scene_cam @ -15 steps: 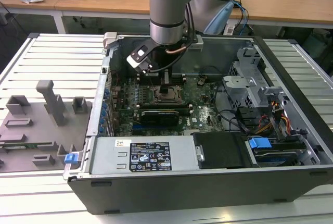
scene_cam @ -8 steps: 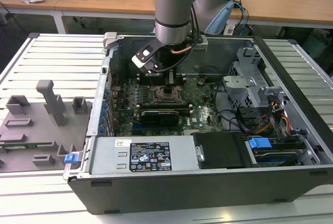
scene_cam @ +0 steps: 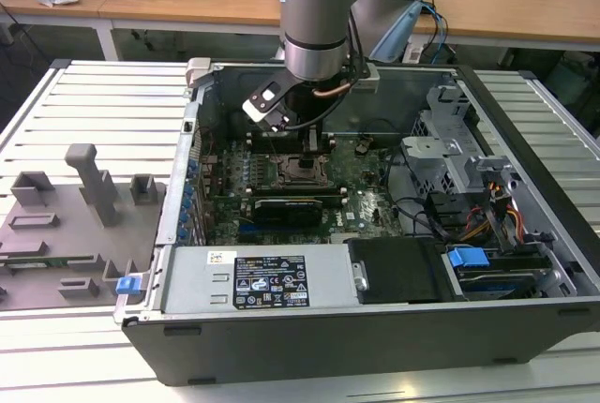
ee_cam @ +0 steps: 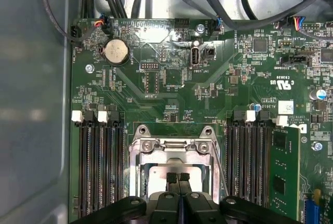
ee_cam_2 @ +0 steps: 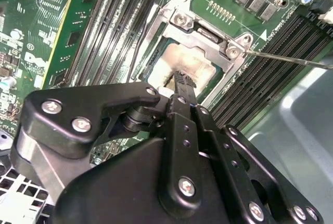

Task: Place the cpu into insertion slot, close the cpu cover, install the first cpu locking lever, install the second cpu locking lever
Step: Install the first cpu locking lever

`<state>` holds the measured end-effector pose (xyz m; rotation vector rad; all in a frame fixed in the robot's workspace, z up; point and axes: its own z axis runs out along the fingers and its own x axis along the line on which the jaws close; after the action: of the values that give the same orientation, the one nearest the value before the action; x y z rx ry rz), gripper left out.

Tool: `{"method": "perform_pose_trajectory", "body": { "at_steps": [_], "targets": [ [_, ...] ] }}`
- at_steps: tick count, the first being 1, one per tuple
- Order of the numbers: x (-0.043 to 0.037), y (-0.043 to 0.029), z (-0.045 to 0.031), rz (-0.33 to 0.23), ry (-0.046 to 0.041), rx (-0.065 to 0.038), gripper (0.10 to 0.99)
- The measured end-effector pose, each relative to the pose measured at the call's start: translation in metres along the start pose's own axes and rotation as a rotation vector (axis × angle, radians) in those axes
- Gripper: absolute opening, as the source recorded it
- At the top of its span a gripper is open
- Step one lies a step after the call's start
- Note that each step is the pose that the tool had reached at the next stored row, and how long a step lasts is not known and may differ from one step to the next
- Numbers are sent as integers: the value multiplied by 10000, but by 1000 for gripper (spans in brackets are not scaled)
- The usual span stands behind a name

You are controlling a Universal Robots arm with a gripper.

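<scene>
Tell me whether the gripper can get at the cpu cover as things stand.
Probably yes: the gripper hangs right over the cpu cover, jaws shut, and nothing shows between the two.

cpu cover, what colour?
Silver-grey bare metal. The cpu cover shows best in the first wrist view.

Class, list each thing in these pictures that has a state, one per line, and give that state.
cpu cover: closed down.
cpu: seated beneath it, top showing through the cut-out.
claw: shut, tips over the cpu.
locking lever: swung out, apparently unlatched.
computer case: lying flat, side open.
</scene>
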<state>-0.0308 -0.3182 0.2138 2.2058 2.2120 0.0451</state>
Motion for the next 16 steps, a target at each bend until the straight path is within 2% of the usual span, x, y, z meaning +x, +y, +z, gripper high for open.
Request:
{"method": "perform_pose_trajectory", "body": {
  "at_steps": [16],
  "targets": [
    [0,2,-32,-2,0,0,106]
  ]
}}
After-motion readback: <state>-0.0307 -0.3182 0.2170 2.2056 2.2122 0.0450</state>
